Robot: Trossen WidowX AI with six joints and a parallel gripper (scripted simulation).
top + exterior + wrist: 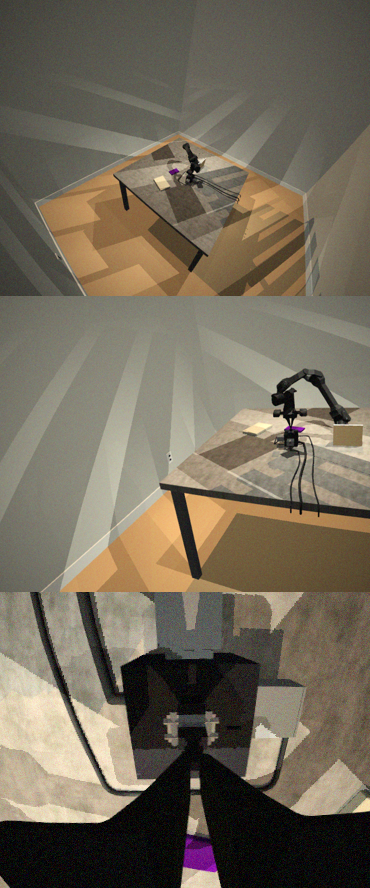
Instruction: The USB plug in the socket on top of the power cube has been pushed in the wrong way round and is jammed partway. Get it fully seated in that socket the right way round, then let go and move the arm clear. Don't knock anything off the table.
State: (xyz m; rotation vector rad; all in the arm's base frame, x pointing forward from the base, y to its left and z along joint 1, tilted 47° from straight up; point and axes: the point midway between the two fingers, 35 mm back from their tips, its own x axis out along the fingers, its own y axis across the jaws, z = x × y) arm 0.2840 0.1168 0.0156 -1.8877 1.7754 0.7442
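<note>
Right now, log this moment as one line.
gripper: shut on USB plug | plug: in power cube top socket | arm: above cube

I'm looking into a bare room: grey walls point(92, 388), a wall outlet point(169, 456), wood-toned floor point(123, 262), one dark-legged table point(197, 472) beneath my gripper point(290, 424).

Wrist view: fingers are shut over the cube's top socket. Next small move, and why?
Probably lift straight up a little. The gripper is shut on the USB plug, which sits in the top of the power cube; it likely must come free before being turned round.
</note>
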